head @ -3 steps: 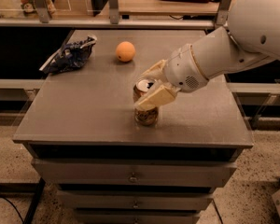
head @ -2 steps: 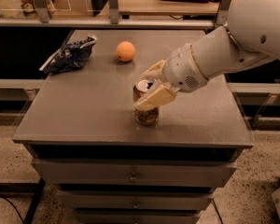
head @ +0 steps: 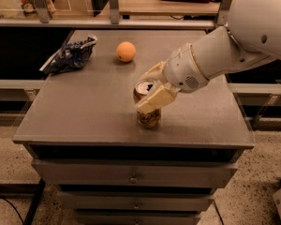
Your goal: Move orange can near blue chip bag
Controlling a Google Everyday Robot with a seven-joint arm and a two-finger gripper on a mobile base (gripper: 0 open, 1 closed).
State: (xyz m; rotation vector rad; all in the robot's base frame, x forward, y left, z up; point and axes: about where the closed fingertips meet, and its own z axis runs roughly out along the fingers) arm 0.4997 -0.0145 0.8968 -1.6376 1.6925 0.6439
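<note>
Small orange-tan metal can point(head: 149, 118): upright on grey table point(head: 84, 111), inside the gripper
Cream two-finger gripper point(head: 145, 93): clamped on the can's upper part

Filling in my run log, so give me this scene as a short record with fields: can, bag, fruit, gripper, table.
orange can: upright on the table, near its front middle
gripper: around the can's upper part, arm reaching in from the right
blue chip bag: crumpled, far-left corner, well apart from the can
orange fruit: far side, right of the bag
table: grey top, drawers below
</note>
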